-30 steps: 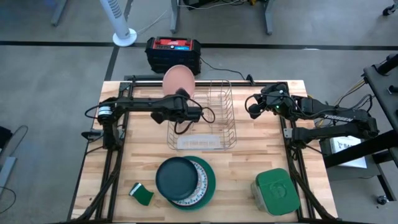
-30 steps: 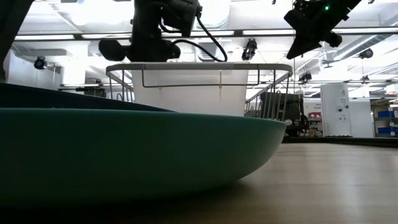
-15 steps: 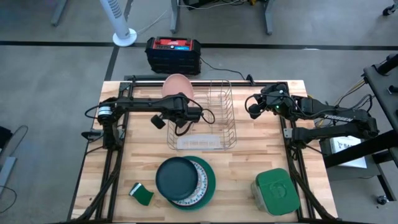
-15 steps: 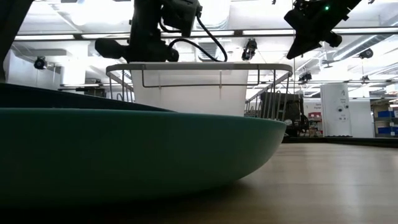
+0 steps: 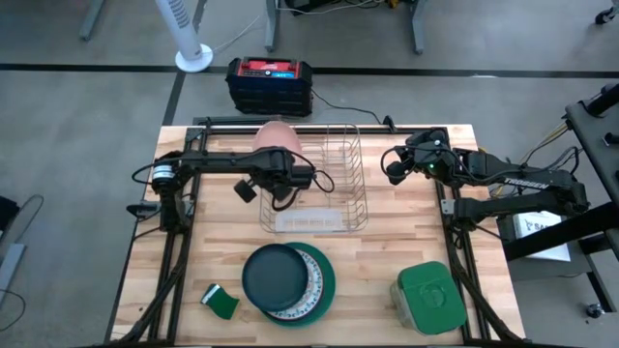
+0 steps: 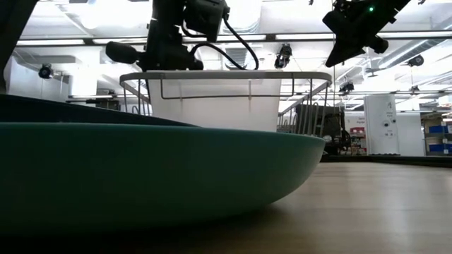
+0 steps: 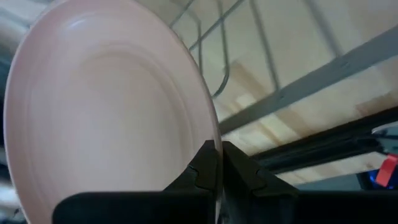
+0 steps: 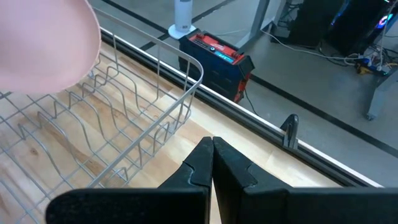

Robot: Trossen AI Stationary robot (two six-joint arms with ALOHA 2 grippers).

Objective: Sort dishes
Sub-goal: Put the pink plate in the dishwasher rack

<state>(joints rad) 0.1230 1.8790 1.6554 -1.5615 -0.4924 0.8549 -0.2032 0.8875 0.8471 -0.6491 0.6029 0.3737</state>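
The salmon-pink plate [image 5: 274,135] is held over the far left corner of the wire dish rack [image 5: 334,184], tipped towards standing on edge. My left gripper [image 5: 277,166] is shut on it, and the plate fills the left wrist view [image 7: 106,112]. It also shows in the right wrist view as the pink plate [image 8: 43,43] above the rack wires [image 8: 124,112]. The dark teal plate [image 5: 274,274] lies on the white ornamented plate [image 5: 311,274], which lies on the bright teal-green plate [image 5: 327,290]. My right gripper [image 5: 395,167] is shut and waits right of the rack. My left gripper pinches the pink plate's rim [image 7: 213,134] between its two fingers [image 7: 202,171], one on each face. It comes from the table's left side. The plate stands tilted above the rack. Whether its lower rim touches the wires I cannot tell.
A square green-lidded container [image 5: 427,295] sits at the near right corner and a small green sponge [image 5: 221,302] at the near left. A black and red box [image 5: 271,82] stands on the floor beyond the far edge. Bare wood lies right of the rack.
My left gripper has turned at the wrist and drawn slightly toward the near edge. The pink plate has tipped from a broad face-up disc to a narrower, more on-edge stance over the rack's far left corner. The grip has stayed shut.
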